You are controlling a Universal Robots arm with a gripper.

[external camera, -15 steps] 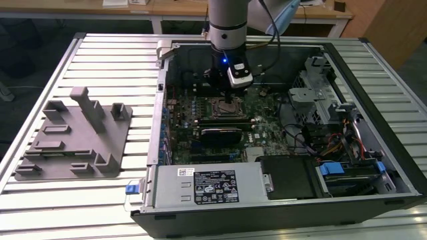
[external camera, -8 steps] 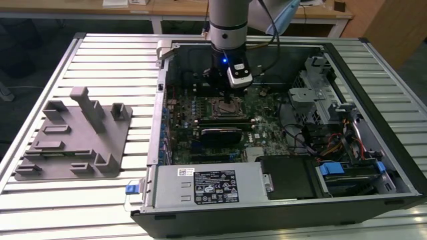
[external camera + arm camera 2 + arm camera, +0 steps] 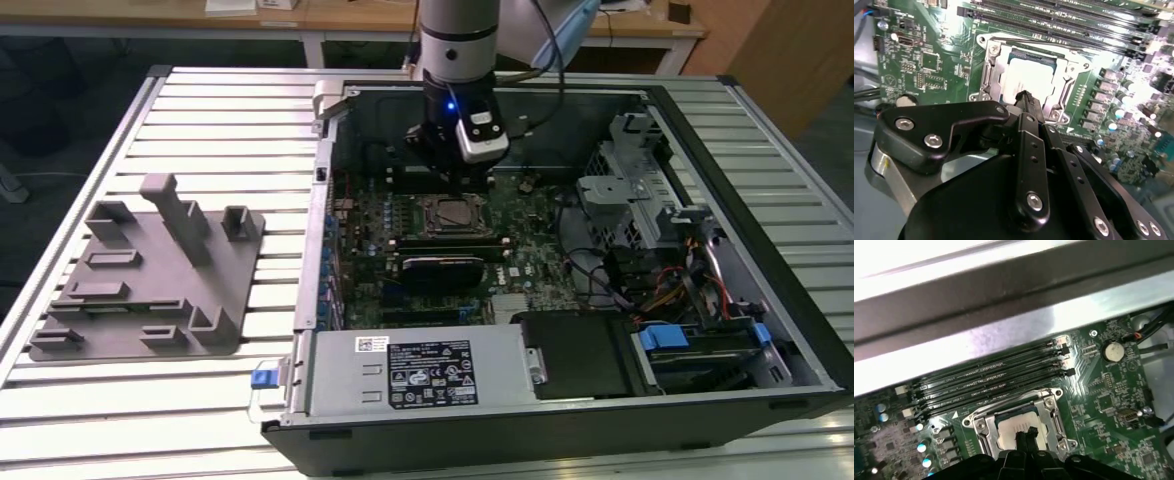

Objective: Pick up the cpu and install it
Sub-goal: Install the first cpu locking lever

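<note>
The cpu (image 3: 1030,79), a flat silver-topped square, lies inside the metal-framed socket (image 3: 988,70) on the green motherboard. In the first wrist view the cpu (image 3: 1011,425) sits in the socket (image 3: 1053,412) just past my fingertips. My gripper (image 3: 1024,96) hovers right over one edge of the chip, its two black fingers pressed together with nothing between them. In the exterior view my gripper (image 3: 458,185) hangs inside the open computer case, straight above the cpu (image 3: 451,212).
Memory slots (image 3: 989,376) run beside the socket, under the case's metal wall (image 3: 1004,305). A coin battery (image 3: 1114,351) sits nearby. A grey fixture (image 3: 147,270) lies on the slatted table at the exterior view's left. The power supply (image 3: 414,370) and drive cage (image 3: 641,200) crowd the case.
</note>
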